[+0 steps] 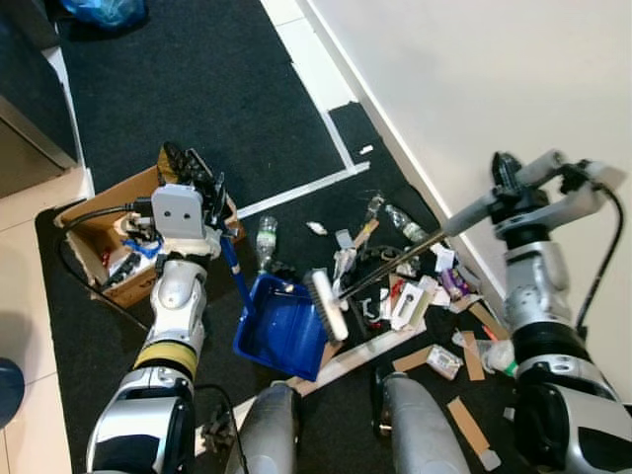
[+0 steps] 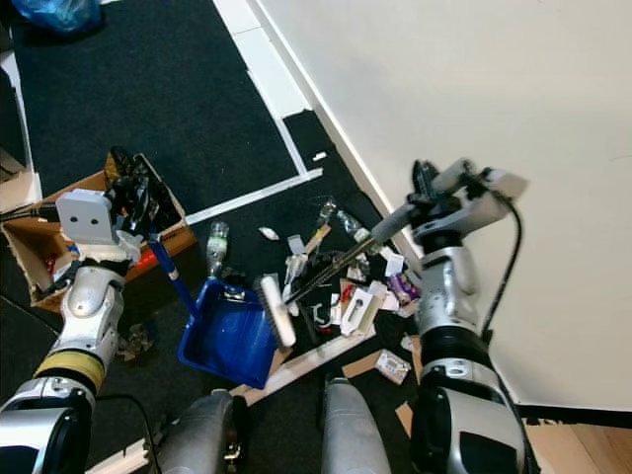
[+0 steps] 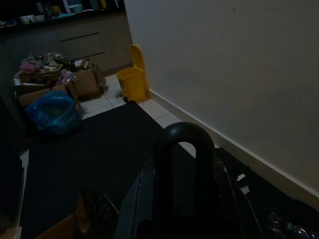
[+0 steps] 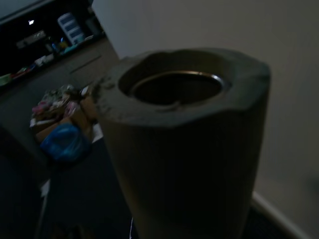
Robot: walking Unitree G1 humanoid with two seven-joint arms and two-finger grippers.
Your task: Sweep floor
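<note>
The dark-bristled white broom head [image 1: 326,305] rests at the lip of the blue plastic dustpan [image 1: 283,326] on black carpet, the right gripper [image 1: 506,178] clamped on its grey handle, the left gripper [image 1: 197,183] clamped on the dustpan's handle, and the left wrist view alone shows a yellow bin [image 3: 132,77].

Silver arms, yellow band on left forearm [image 1: 165,356], black cables, black-fingered left pincer [image 1: 194,170]
</note>
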